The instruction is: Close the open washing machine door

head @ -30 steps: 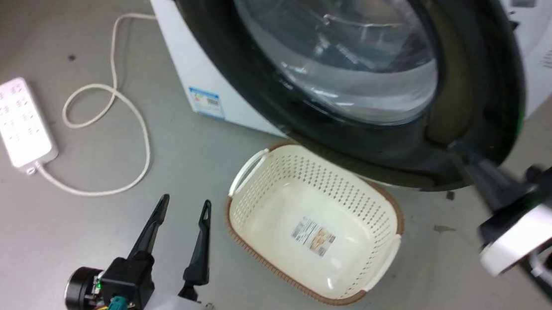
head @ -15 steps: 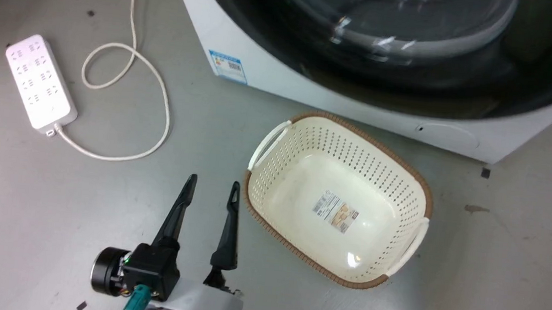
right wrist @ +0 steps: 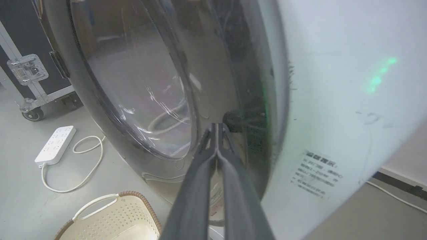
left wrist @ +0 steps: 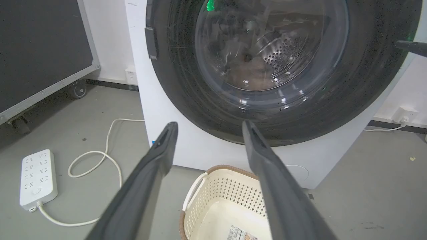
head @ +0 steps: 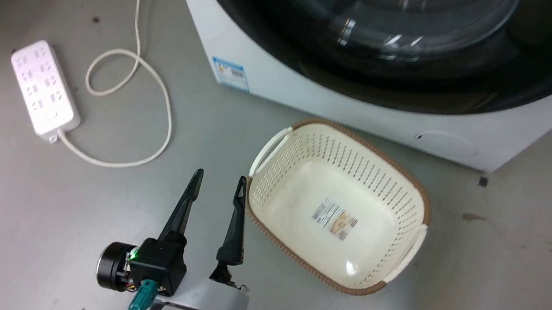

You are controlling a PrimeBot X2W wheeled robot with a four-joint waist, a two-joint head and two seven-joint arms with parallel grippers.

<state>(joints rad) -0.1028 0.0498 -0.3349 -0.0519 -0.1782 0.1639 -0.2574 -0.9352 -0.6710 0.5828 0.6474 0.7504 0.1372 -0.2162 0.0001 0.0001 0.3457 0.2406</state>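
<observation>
Two checks, the inspector says: door position first, then both pincers. Where does the washing machine door (left wrist: pixel 373 83) stand?

It lies against the front of the washing machine (left wrist: pixel 206 150), the technician answers. In the left wrist view its black ring covers the opening, and the steel drum (left wrist: pixel 283 55) shows through the glass. Whether it is latched cannot be told.

And the right gripper (right wrist: pixel 217 127)?

Its two fingers are pressed together with nothing between them. The tips are at the door's black ring near the outer edge, beside the machine's white front panel. Contact cannot be confirmed.

The left gripper (head: pixel 219 177)?

Its fingers are spread apart and hold nothing. They point toward the machine above the grey floor (head: pixel 49 230), just left of the cream basket (head: pixel 306 152). The basket stands on the floor in front of the machine, below the door. A blue label (head: pixel 230 73) and a round hatch (head: pixel 449 142) sit low on the white front. A white power strip (head: pixel 44 87) with a looped cable (head: pixel 167 115) lies well to the left.
</observation>
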